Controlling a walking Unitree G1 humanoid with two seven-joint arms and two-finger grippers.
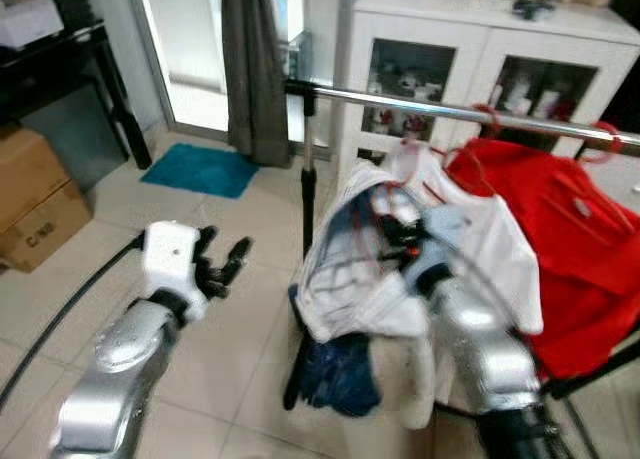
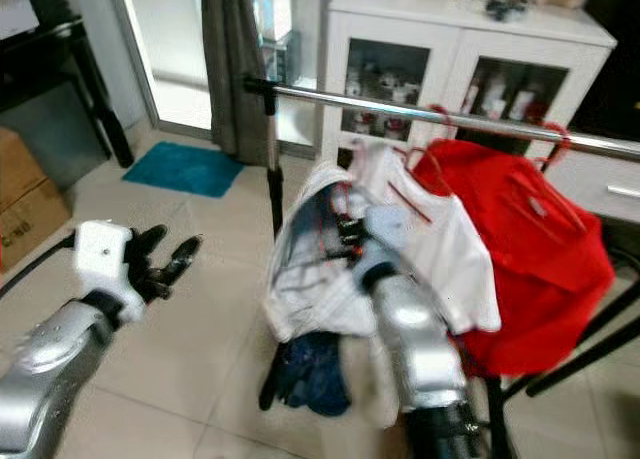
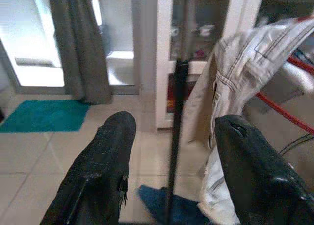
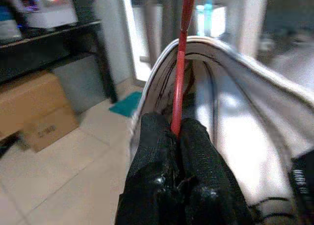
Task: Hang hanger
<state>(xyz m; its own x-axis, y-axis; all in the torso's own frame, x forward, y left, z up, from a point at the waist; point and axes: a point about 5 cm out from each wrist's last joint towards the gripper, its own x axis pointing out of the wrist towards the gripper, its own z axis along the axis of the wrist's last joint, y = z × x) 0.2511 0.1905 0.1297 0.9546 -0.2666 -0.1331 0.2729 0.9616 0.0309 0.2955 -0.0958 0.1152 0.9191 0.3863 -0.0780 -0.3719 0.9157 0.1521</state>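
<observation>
Red hanger (image 4: 180,73) with a pair of light-coloured jeans draped over it, held up just under the shiny metal rail (image 1: 450,111). Pinched tight between the two black fingers of the right gripper (image 4: 176,132), squeezed shut on the thin red wire. Hook not yet over the rail, by the look of it. Beside it, already hanging: a white top (image 1: 500,249) and a red shirt (image 1: 575,249). Left gripper (image 1: 222,262) out to the side over the tiled floor (image 1: 230,379), fingers spread wide, holding nothing. Carrying step, probably. Next: lift higher, tip the hook over the rail, then let go. White cabinet (image 1: 470,49) behind.
</observation>
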